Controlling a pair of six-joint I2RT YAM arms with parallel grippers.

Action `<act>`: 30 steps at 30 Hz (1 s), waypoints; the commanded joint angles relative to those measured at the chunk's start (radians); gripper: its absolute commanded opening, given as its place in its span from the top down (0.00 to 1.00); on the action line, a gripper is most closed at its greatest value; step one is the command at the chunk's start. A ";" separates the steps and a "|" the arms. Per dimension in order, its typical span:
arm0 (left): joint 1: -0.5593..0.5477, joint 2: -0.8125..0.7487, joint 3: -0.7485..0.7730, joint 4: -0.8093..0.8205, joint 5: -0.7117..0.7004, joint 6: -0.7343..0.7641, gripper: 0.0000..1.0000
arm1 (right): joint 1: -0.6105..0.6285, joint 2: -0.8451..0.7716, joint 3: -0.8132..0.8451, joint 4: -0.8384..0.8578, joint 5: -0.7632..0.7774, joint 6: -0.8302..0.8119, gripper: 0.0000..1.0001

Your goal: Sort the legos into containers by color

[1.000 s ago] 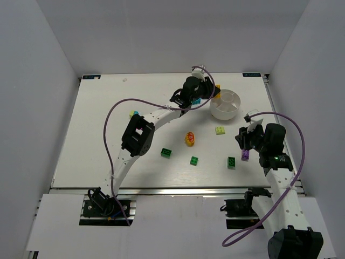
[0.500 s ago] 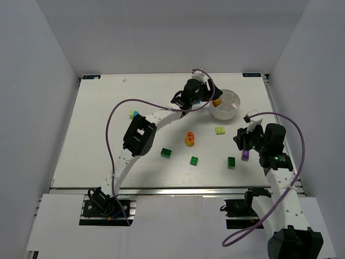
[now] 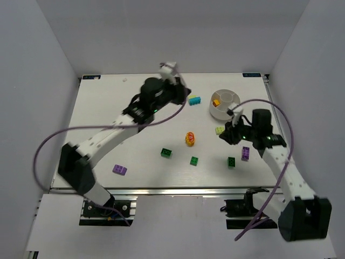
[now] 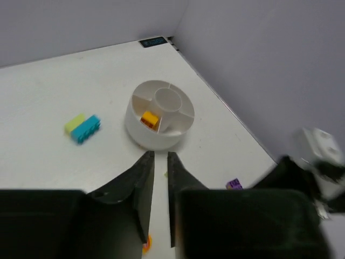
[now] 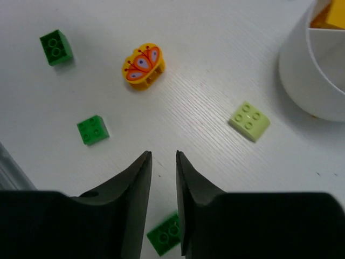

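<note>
Presently, one orange brick point(image 4: 149, 119) is seen in a compartment of the bowl point(image 4: 145, 137); the other bricks are left unsorted on the bench point(image 3: 102, 97).
The left pincer point(image 4: 160, 155) is held shut and empty, raised and aimed toward the bowl, with the cyan-and-yellow brick point(image 4: 82, 128) near it. The right pincer point(image 5: 163, 155) is held narrowly apart and empty, well above bare bench between the pale green brick point(image 5: 249, 121) and a green brick point(image 5: 92, 130); a lining-up for the next pick is judged. The butterfly brick point(image 5: 143, 66) is untouched.
</note>
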 commanded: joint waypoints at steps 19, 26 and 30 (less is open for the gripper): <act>0.031 -0.808 -0.741 -0.309 -0.595 0.344 0.15 | 0.573 0.781 0.583 -0.140 0.604 0.493 0.11; 0.031 -0.816 -0.741 -0.306 -0.585 0.349 0.15 | 0.595 0.856 0.591 -0.107 0.809 0.589 0.11; 0.031 -0.814 -0.742 -0.304 -0.577 0.349 0.15 | 0.590 0.905 0.623 -0.110 0.815 0.606 0.11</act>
